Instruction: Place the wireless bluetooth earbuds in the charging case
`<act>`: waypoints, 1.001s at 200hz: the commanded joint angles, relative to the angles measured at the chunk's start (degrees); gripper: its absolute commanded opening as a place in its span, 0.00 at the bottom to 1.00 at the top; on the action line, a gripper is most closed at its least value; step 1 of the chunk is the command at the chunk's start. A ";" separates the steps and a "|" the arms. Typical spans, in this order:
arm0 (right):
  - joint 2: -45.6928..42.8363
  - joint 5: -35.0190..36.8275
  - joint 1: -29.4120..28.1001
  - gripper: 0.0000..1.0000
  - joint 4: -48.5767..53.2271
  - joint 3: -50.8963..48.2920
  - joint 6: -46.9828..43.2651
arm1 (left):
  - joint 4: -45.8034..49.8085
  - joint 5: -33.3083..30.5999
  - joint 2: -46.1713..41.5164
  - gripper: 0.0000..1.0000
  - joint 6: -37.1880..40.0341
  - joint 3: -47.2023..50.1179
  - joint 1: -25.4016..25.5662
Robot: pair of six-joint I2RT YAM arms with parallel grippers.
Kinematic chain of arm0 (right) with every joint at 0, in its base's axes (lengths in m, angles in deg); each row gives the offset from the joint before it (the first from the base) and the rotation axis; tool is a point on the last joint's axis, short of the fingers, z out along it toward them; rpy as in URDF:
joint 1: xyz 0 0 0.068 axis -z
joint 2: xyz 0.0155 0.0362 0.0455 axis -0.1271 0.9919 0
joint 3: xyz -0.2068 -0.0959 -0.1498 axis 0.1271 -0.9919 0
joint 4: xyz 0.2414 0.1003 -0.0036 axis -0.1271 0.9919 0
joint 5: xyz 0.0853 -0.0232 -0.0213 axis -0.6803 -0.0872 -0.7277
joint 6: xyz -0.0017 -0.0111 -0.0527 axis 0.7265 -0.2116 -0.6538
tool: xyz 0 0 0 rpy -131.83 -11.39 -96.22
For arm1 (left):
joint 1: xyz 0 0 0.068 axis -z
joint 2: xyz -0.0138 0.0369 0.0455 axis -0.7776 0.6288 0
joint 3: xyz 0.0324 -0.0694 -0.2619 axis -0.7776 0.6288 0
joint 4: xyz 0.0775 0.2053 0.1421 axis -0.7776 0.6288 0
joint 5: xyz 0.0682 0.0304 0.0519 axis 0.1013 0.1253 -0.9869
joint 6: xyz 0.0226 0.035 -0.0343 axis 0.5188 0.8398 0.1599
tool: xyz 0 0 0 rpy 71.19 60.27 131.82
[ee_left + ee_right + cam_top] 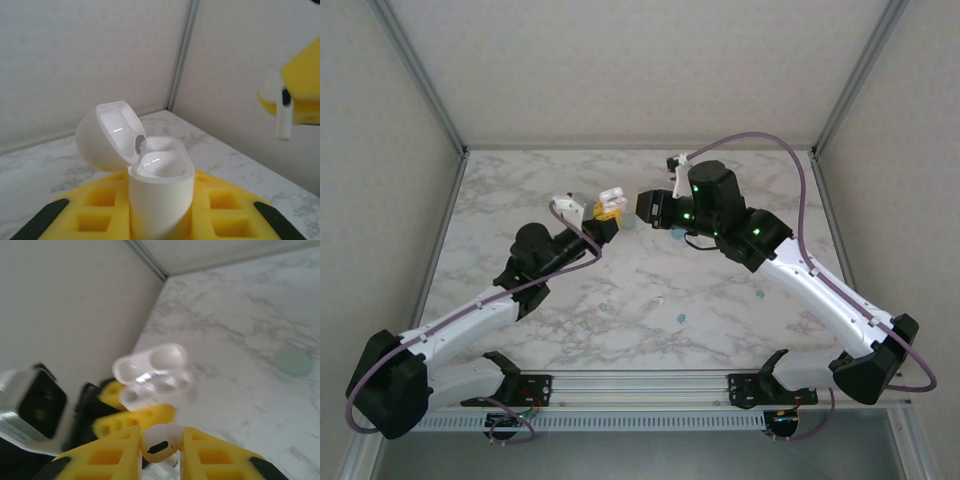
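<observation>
Case [161,197] in left jaws; earbud [159,444] in right jaws, right of case.

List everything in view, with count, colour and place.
charging case: one, white, lid open, held in the left end effector
earbud: one, white, held in the right end effector, raised near the case
flat spots: about four, teal and pale green, scattered on the near table
table: one, white-grey marble, under the arms
walls: three, pale panels, around the table
left end effector: one, yellow pads, shut on the case
right end effector: one, yellow pads, shut on the earbud
</observation>
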 commanded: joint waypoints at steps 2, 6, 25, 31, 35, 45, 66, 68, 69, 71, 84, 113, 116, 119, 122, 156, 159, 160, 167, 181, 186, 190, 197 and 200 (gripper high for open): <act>-1.18 -1.41 -0.06 0.24 -8.56 -1.09 3.03 | -6.05 1.77 0.96 0.14 1.66 -2.33 1.85; -1.02 -1.34 -0.08 0.24 -8.88 -1.08 3.24 | -6.06 1.61 1.15 0.14 2.01 -2.43 2.08; -0.45 -1.32 -0.11 0.24 -10.52 -1.23 4.02 | -6.43 1.43 1.68 0.14 2.60 -2.98 2.73; -0.30 -1.39 -0.10 0.24 -11.15 -1.33 4.40 | -6.43 1.45 1.78 0.14 2.55 -3.19 2.84; -0.19 -1.53 -0.17 0.24 -11.44 -1.41 4.71 | -6.43 1.37 1.83 0.14 2.49 -3.29 2.86; 0.25 -2.03 -0.15 0.24 -12.13 -1.43 5.31 | -6.19 0.94 1.91 0.14 2.28 -3.71 3.02; 0.94 -2.27 -0.69 0.24 -12.18 -1.22 5.24 | -5.67 0.46 1.93 0.14 2.20 -3.99 3.19; 1.01 -2.26 -0.78 0.24 -12.05 -1.18 5.16 | -5.71 0.45 1.88 0.14 2.20 -4.04 3.21; 0.99 -2.28 -0.79 0.24 -12.05 -1.22 5.15 | -5.63 0.44 1.88 0.14 2.20 -4.02 3.21; 1.11 -2.35 -0.80 0.24 -11.89 -1.18 5.14 | -5.64 0.38 1.87 0.14 2.18 -4.03 3.21; 1.50 -2.46 -1.18 0.24 -11.59 -1.00 5.09 | -5.25 -0.19 1.70 0.14 2.03 -4.06 3.30; 2.70 -1.52 -2.25 0.24 -10.01 -0.17 3.54 | -4.99 -0.52 1.52 0.15 1.85 -4.30 3.48; 2.73 -1.44 -2.33 0.24 -10.12 -0.22 3.42 | -4.94 -0.52 1.56 0.15 1.84 -4.27 3.48; 2.75 -1.36 -2.44 0.24 -10.25 -0.28 3.28 | -4.84 -0.55 1.55 0.15 1.87 -4.35 3.55; 2.81 -1.09 -2.53 0.24 -10.38 -0.40 3.29 | -4.84 -0.54 1.52 0.15 1.81 -4.35 3.56; 3.86 1.33 -3.65 0.24 -7.61 0.81 1.25 | -4.84 -0.75 1.17 0.15 1.41 -4.37 3.68; 3.92 1.49 -3.66 0.23 -7.56 0.84 1.19 | -4.85 -0.78 1.19 0.15 1.41 -4.41 3.66; 3.90 1.49 -3.68 0.23 -7.56 0.85 1.18 | -4.85 -0.79 1.18 0.15 1.41 -4.38 3.65; 3.81 2.04 -3.74 0.23 -7.54 0.77 1.07 | -4.84 -0.97 1.01 0.15 1.49 -4.35 3.65; 3.68 2.97 -3.96 0.23 -7.57 0.44 0.84 | -4.76 -1.45 0.87 0.15 1.59 -4.27 3.65; 3.70 3.00 -3.95 0.23 -7.33 0.42 0.76 | -4.96 -1.77 0.81 0.15 1.51 -4.19 3.67; 3.83 2.86 -3.95 0.23 -7.13 0.54 0.74 | -5.11 -1.83 0.79 0.15 1.50 -4.04 3.72; 4.08 2.22 -3.95 0.23 -6.37 1.07 0.59 | -5.13 -2.06 0.78 0.15 1.41 -4.01 3.74; 4.22 1.82 -3.91 0.23 -6.13 1.30 0.50 | -5.15 -2.08 0.74 0.15 1.35 -4.06 3.73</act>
